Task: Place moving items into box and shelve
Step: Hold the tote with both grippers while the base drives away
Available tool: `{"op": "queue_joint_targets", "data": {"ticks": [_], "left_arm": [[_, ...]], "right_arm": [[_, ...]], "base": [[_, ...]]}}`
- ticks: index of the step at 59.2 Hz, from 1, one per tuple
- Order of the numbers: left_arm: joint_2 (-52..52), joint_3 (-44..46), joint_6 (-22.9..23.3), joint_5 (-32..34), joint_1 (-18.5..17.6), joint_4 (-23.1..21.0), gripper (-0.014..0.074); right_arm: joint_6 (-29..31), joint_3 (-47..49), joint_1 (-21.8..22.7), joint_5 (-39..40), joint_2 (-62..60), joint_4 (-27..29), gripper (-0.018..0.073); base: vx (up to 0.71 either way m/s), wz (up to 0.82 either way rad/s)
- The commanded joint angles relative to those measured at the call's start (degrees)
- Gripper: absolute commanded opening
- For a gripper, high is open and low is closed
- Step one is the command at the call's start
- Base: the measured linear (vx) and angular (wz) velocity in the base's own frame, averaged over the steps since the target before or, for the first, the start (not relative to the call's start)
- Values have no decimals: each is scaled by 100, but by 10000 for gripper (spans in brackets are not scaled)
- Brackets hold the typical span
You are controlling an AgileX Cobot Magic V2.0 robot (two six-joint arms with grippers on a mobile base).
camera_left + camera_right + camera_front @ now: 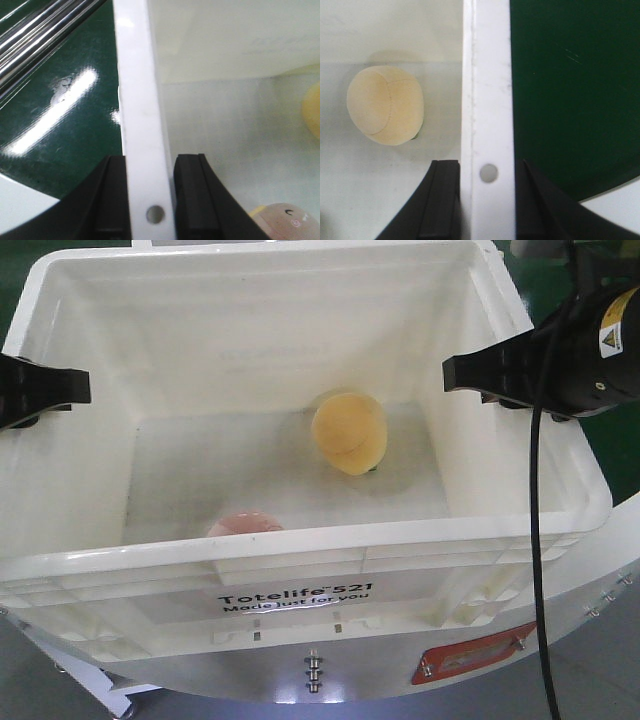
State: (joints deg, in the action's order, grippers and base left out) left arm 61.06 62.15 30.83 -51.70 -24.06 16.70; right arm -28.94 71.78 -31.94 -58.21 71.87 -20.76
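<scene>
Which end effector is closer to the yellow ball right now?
Right. The right end effector clamps the rim of the box just beside the ball; the left end effector clamps the opposite rim, across the box floor from it.

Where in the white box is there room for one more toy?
The bare floor on the left, between the orange ball and the left wall, behind the pink toy. Also the front right corner of the box. It is clear of the ball and where the left claw and right claw grip the side rims.
</scene>
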Motion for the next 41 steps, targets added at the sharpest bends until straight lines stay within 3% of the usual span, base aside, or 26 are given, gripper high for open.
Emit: {"op": "queue_joint_targets", "data": {"ticks": [1, 41], "left_arm": [[-203, 248, -3, 590, -20, 407, 148], [-203, 248, -3, 590, -20, 407, 148]], "right_arm": [[-7, 216, 44, 485, -245, -488, 57], [-7, 216, 44, 485, -245, -488, 57]], "base": [[-2, 7], [-9, 22]]}}
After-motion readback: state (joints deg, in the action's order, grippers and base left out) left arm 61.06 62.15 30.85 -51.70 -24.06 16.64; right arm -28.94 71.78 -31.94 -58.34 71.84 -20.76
